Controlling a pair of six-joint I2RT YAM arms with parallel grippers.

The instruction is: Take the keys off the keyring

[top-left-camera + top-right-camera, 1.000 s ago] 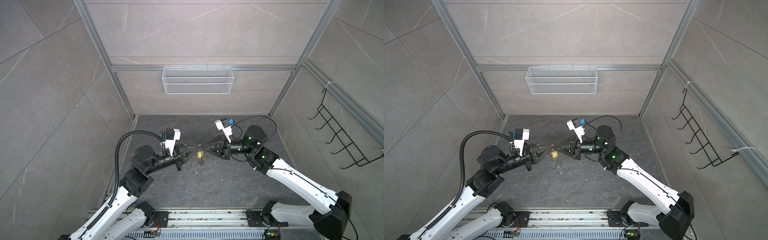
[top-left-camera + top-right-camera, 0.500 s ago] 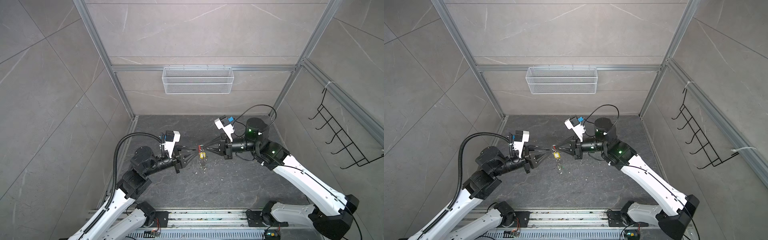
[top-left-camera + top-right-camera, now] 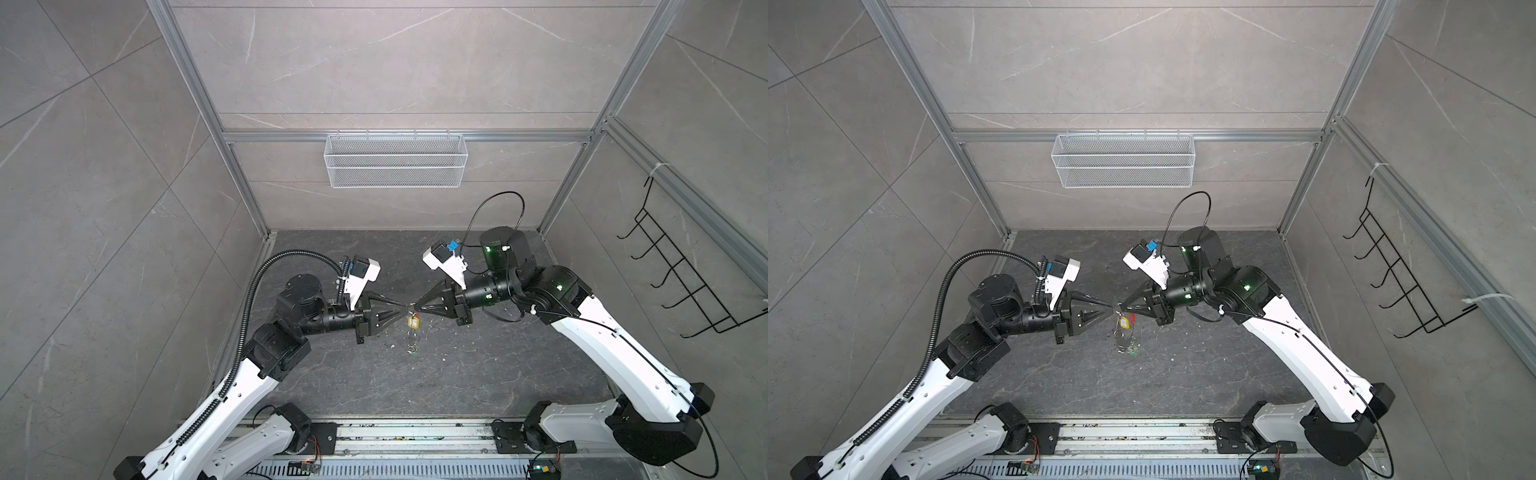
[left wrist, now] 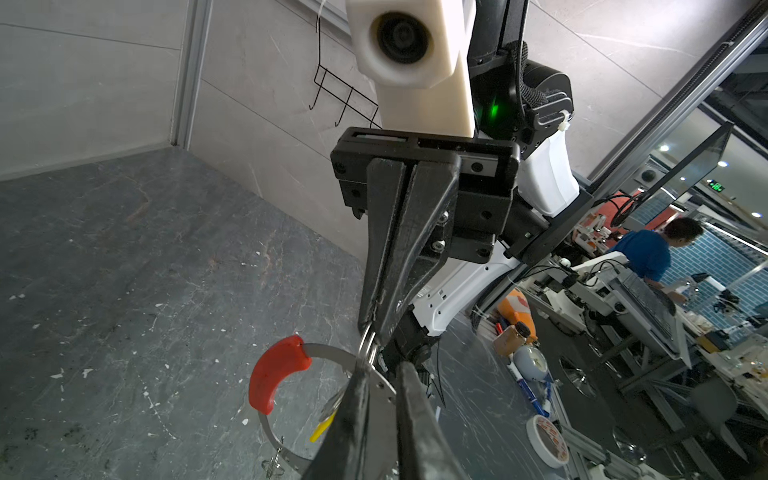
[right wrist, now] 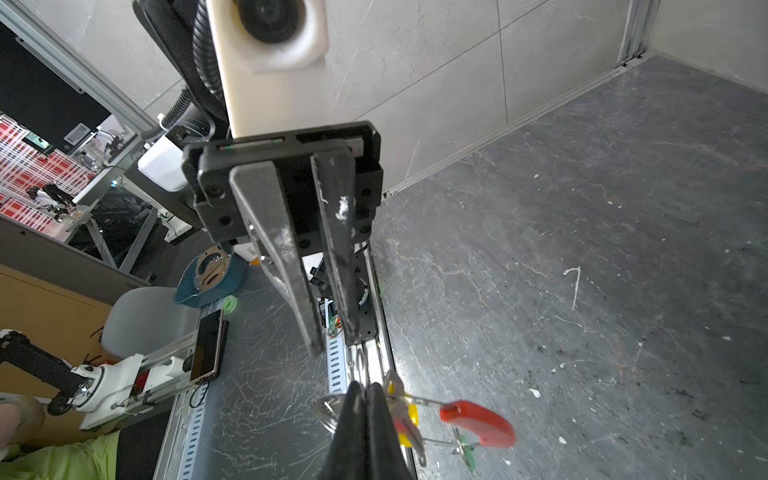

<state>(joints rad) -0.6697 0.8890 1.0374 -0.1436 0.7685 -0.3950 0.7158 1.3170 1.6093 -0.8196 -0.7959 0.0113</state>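
While both arms are meeting nose to nose above the dark stone floor (image 3: pixel 457 374), the right gripper (image 3: pixel 417 309) is pinching tight on the keyring (image 4: pixel 332 352), which is hanging in mid-air between them. The left gripper (image 3: pixel 403 310) is hovering just beside the hoop, jaws slightly apart and holding nothing. The keys (image 3: pixel 411 341) are dangling below, with the yellow tag (image 3: pixel 413 321) and green tag (image 5: pixel 469 455) both on the wire. The left is likely needing to close on one tag's small silver ring (image 4: pixel 369 347), not the hoop, while the right is holding steady.
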